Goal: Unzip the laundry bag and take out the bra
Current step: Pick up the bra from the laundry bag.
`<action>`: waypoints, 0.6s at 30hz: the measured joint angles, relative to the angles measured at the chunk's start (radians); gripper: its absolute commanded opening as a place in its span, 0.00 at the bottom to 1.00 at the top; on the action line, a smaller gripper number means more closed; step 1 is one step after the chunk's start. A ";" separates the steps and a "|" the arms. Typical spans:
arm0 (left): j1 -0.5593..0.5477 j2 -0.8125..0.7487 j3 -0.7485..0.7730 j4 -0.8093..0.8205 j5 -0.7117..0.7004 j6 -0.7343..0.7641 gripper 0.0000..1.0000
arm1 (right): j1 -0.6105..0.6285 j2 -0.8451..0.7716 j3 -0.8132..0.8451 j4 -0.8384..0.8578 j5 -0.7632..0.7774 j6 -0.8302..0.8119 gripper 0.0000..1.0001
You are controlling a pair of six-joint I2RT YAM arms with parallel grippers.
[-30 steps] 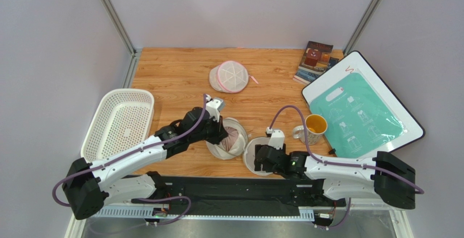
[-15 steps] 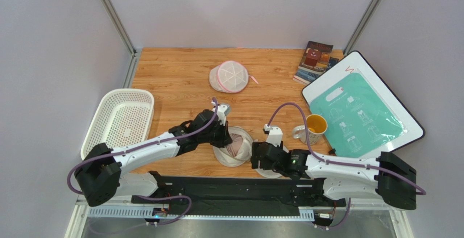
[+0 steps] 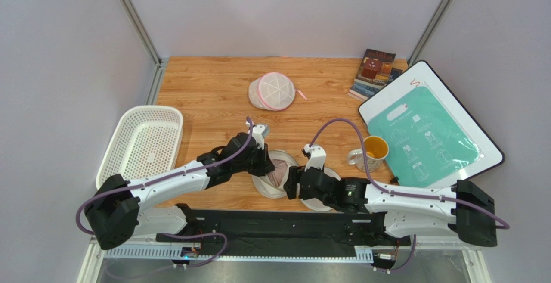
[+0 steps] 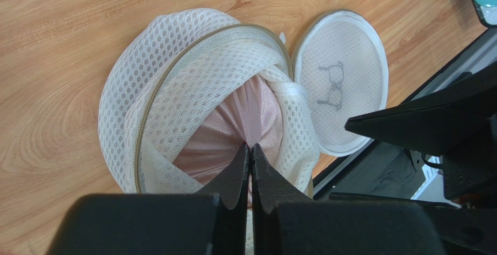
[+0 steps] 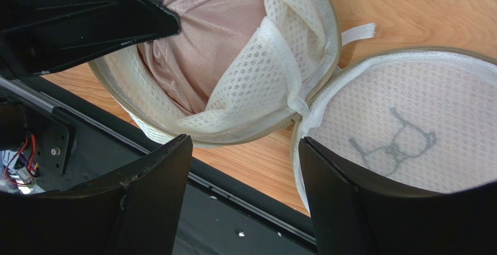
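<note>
Bra: soft, dusty-pink, slightly shiny fabric bra (image 4: pixel 230 118), bunched inside the open bowl half of the laundry bag; only its upper folds show, and no straps are visible.
Laundry bag: round beige-white mesh laundry bag (image 4: pixel 149 80), unzipped and lying flat on the wooden table (image 3: pixel 213 95) as two rounds joined at a hinge seam. All places below are given from the bowl half.
Lid half: flat mesh disc with the dark bra pictogram (image 5: pixel 396 133), touching the bowl half on the side toward the right arm, inner face up.
Inner flap: a loose band of mesh (image 5: pixel 256 63) crosses the bowl half over part of the pink fabric.
Left gripper: left gripper (image 4: pixel 251 150) is directly over the middle of the bowl half, closed tight with its tips in the fabric. The folds converge on the tips, so it looks like a pinch on the bra.
Right gripper: right gripper (image 5: pixel 242 144) hangs by the near rim of the bowl half at the hinge seam, jaws wide apart, holding nothing.
Long axis: the bag's two rounds line up across the table from left arm to right arm; the bunched bra shows no clear axis.
Nearer arm: the left arm, already on the fabric.
Deciding relation: the bra lies straight below the left tips, so the way out is probably up through the gap beside the flap, which could snag.
</note>
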 measured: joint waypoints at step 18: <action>0.000 -0.055 -0.048 0.065 0.017 -0.076 0.00 | 0.004 0.374 0.132 0.104 -0.060 -0.058 0.17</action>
